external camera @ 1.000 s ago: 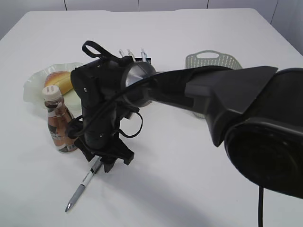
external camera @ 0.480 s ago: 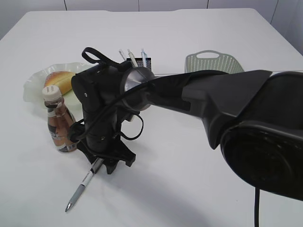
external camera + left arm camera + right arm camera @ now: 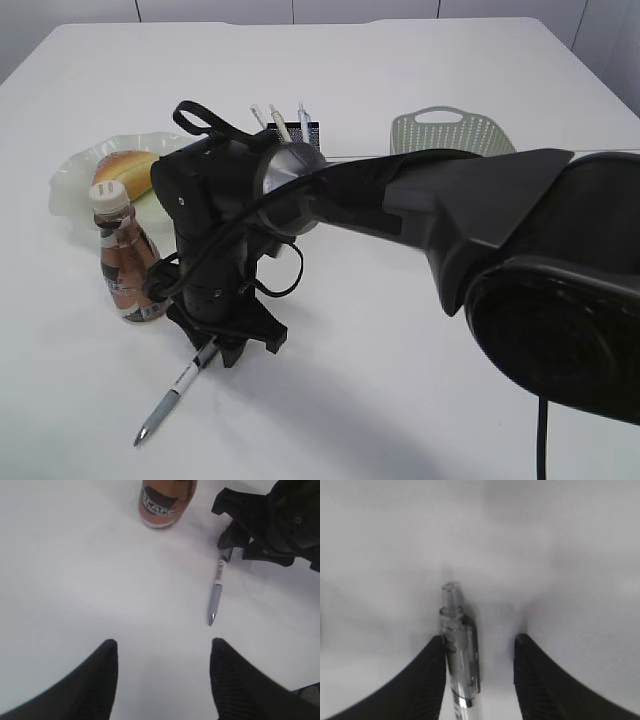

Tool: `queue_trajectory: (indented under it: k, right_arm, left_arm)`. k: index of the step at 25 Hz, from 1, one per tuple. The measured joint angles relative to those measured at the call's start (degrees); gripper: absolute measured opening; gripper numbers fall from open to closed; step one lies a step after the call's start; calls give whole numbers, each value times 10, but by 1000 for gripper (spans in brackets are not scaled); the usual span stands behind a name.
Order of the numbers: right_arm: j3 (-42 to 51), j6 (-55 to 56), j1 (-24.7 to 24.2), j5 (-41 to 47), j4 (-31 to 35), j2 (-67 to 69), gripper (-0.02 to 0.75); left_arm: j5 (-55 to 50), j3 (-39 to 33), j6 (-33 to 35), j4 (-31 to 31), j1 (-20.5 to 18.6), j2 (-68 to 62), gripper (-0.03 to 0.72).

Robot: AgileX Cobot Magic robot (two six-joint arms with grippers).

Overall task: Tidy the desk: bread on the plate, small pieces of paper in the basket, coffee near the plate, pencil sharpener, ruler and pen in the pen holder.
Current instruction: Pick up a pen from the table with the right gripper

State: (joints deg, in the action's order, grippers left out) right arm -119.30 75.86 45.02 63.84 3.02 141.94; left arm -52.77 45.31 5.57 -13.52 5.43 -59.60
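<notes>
Right wrist view: right end effector (image 3: 480, 672) half-open, straddling the pen (image 3: 462, 670), left finger (image 3: 427, 680) touching it.

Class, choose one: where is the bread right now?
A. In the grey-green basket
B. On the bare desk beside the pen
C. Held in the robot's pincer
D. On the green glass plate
D: the bread rests on the ruffled plate, behind the coffee bottle.
</notes>
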Motion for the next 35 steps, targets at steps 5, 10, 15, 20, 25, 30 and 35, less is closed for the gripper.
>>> queue_trajectory:
  k: [5, 10, 15, 20, 25, 30, 35]
  right_arm:
    - [-1, 0, 0, 0, 1, 1, 210]
    - [-1, -4, 0, 0, 3, 2, 127]
    - [-5, -41, 0, 0, 8, 3, 113]
    - [-40, -88, 0, 17, 7, 8, 112]
    - [-105, -115, 0, 55, -30, 9, 111]
    - [-184, -166, -3, 63, -89, 9, 111]
    - [-274, -207, -32, 71, -94, 9, 111]
  left_arm:
    - [0, 0, 0, 0, 0, 0, 432]
    - [0, 0, 0, 0, 0, 0, 432]
    - [2, 0, 0, 1, 0, 0, 432]
    - [3, 0, 0, 1, 0, 0, 432]
    - [3, 0, 0, 4, 0, 0, 432]
    - [3, 0, 0, 11, 0, 0, 432]
    - [3, 0, 0, 12, 0, 0, 432]
